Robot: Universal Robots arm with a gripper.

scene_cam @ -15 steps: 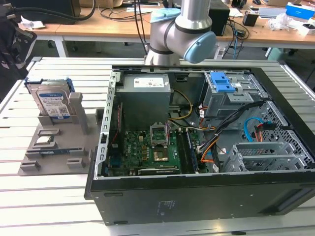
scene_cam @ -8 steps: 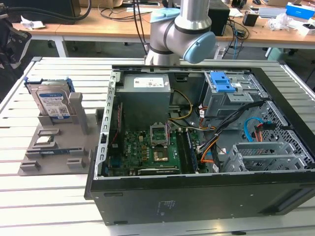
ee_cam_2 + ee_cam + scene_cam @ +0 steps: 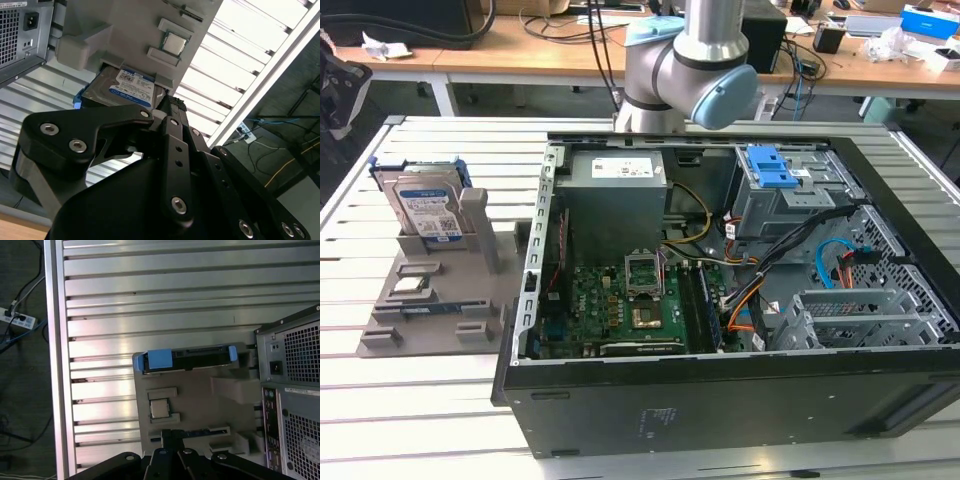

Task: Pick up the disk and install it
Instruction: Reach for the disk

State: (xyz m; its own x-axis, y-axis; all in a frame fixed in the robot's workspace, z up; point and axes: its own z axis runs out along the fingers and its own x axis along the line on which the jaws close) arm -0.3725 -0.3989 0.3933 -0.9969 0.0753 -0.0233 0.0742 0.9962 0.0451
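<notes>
Exterior view — disk [image 3: 428, 208] upright in grey holder [image 3: 450, 300], gripper [image 3: 170, 435] fingers together, empty.

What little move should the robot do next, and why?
Probably bring the gripper closer to the disk. The disk stands upright in the grey holder, outside the computer case, and the gripper is not yet touching it.

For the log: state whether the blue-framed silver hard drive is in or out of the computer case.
Out: the hard drive stands on edge in a grey plastic holder beside the black case.
</notes>
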